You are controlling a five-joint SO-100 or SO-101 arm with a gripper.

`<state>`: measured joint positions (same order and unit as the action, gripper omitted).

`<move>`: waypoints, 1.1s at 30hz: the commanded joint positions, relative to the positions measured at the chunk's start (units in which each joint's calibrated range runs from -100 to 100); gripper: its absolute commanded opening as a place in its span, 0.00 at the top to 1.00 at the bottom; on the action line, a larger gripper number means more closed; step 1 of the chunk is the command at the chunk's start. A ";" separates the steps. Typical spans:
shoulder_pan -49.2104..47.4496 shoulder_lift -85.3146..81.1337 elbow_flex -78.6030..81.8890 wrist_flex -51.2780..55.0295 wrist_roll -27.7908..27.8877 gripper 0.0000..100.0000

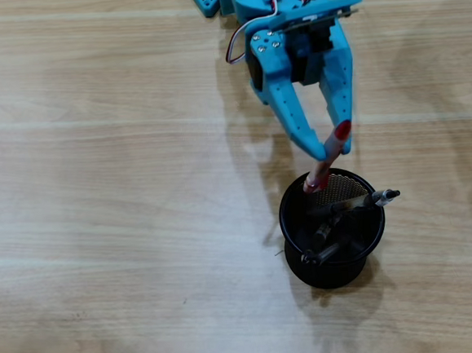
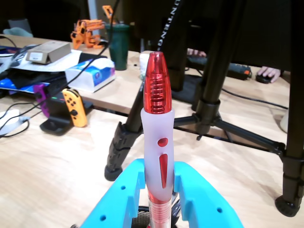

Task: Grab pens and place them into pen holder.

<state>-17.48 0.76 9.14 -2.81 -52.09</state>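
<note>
One red-and-white pen (image 1: pixel 325 165) is clamped between the two fingers of the blue plastic gripper (image 1: pixel 334 142), tilted, with its lower end dipping just inside the rim of the pen holder (image 1: pixel 289 221) in the overhead view. Wrist view shows the same pen (image 2: pixel 157 142) upright between the blue fingers (image 2: pixel 118 199): frosted white barrel with red slot markings, ribbed translucent red cap end pointing up, clear red-tinted section lower down. Gripper (image 2: pixel 159 209) fingers are matte printed plastic with small round holes along them. Pen holder is a round black wire-mesh cup with a solid rim, standing on the desk (image 1: pixel 98 195), which is light wood-grain laminate, smooth with pale streaks. Three other pens already lie inside the cup: a grey-and-clear pen (image 1: pixel 382 198) leans across with its tip sticking out over the right rim, a black pen (image 1: pixel 321 233) sits in the middle, and another dark pen (image 1: pixel 320 256) rests low near the front rim. Background in the wrist view has a black tripod (image 2: pixel 209 95), an orange game controller (image 2: pixel 75 107) on a dock, a blue-and-white tissue box (image 2: pixel 90 73) and a dark green tumbler (image 2: pixel 118 45).
</note>
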 commanded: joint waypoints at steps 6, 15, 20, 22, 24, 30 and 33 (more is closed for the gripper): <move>1.34 3.44 -6.97 -1.52 -0.26 0.98; 0.43 3.27 -6.51 -1.52 -0.31 0.89; -0.21 2.93 -6.42 -1.52 -0.31 0.89; -0.21 2.84 -6.42 -1.52 -0.31 0.89; -0.30 2.84 -6.42 -1.52 -0.31 0.89; -0.39 1.66 -6.15 -0.70 -0.11 0.97; -0.39 -2.25 -1.81 -0.61 0.37 0.98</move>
<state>-17.39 4.59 6.30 -2.81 -52.09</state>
